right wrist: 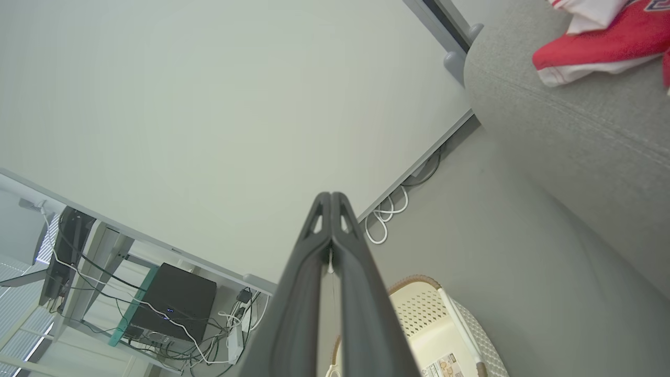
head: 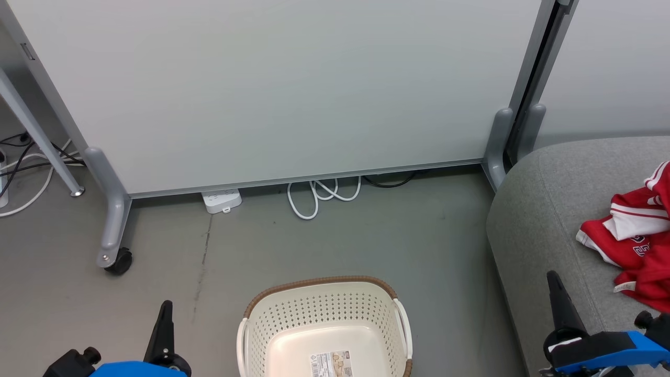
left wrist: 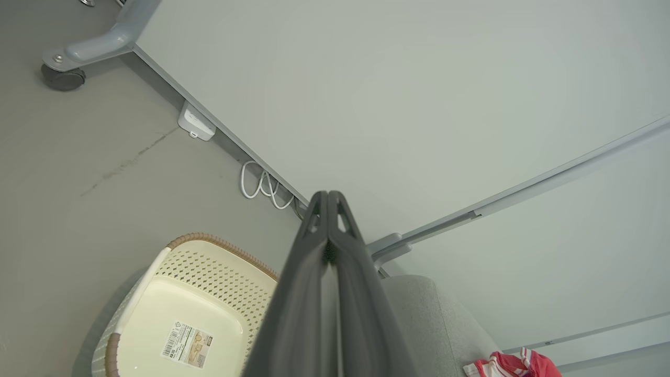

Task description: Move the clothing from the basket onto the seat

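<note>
Partly off-frame: clothing (head: 641,248) on seat (head: 544,220).

Open floor (head: 445,251) between basket (head: 324,309) and seat (head: 544,209).

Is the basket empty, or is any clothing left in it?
Empty, as far as shows: the basket has a bare floor but for a printed label. The red clothing lies on the grey seat.

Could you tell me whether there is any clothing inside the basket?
No, the basket has a bare floor apart from a paper label, and the red clothing lies on the seat.
</note>
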